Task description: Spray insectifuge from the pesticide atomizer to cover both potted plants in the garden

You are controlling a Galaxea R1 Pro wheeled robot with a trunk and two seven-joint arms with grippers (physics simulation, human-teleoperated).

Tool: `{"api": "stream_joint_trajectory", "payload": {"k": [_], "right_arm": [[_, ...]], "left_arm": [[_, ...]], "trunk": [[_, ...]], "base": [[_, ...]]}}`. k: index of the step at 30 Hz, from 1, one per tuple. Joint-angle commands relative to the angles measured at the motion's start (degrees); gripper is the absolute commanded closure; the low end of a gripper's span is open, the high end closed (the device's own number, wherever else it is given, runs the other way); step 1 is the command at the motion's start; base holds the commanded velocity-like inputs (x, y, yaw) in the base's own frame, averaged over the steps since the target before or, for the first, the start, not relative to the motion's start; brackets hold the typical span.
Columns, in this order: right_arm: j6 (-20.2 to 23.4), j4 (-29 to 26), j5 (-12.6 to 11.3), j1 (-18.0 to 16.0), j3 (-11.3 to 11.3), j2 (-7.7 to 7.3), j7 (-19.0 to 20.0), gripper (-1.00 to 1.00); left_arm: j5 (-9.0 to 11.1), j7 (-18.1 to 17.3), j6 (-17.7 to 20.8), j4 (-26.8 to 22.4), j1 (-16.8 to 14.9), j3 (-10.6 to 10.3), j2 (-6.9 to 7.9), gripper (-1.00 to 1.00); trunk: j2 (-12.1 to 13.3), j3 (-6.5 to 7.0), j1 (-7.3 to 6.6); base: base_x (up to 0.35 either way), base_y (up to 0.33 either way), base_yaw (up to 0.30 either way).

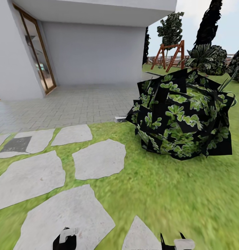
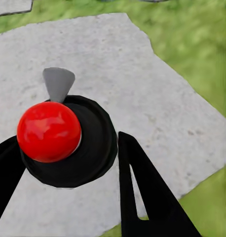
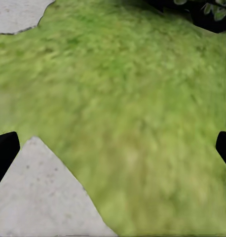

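Observation:
I am in the garden, on its lawn (image 1: 175, 194). The potted plants are out of view. My left gripper (image 1: 65, 239) sits at the bottom edge of the head view, above a stepping stone (image 1: 63, 218). In the left wrist view the left gripper (image 2: 68, 138) is open, and a red dome (image 2: 49, 131) on a black round base lies between its fingers (image 2: 142, 192). My right gripper (image 1: 178, 243) hangs over the grass. In its wrist view the right gripper (image 3: 113, 150) is open wide, nothing between the fingertips (image 3: 4, 153).
A big dark bush (image 1: 183, 116) with green leaf clusters stands ahead to the right. Stepping stones (image 1: 98, 159) run left of it toward a grey paved terrace (image 1: 81, 100), a white house wall and a glass door (image 1: 36, 52). A wooden swing frame (image 1: 169, 53) and trees stand far back.

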Motion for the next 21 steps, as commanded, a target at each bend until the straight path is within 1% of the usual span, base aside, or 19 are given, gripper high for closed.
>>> {"api": "stream_joint_trajectory", "payload": {"k": [1,11,15,21], "right_arm": [[-0.08,0.06,0.60,-0.04,0.01,0.00,-0.48,-1.00],[-0.03,0.10,0.60,-0.04,0.01,0.00,-0.45,-1.00],[0.01,0.14,0.60,-0.04,0.01,0.00,-0.45,-1.00],[0.01,0.14,0.60,-0.04,0.01,0.00,-0.45,-1.00]], "left_arm": [[0.54,-0.04,-0.19,0.01,-0.01,-0.14,0.02,1.00],[0.55,-0.04,-0.19,0.01,-0.01,-0.14,0.02,1.00],[0.55,-0.04,-0.19,0.01,-0.01,-0.14,0.02,1.00],[0.56,-0.04,-0.14,0.01,-0.01,-0.14,0.02,1.00]], "trunk": [[-0.02,-0.04,-0.01],[-0.02,-0.04,-0.01],[-0.02,-0.04,-0.01],[-0.02,-0.04,-0.01]], "base": [[0.000,0.000,-0.267],[-0.014,0.003,-0.268],[-0.233,0.109,-0.269],[-0.295,0.181,-0.269]]}}
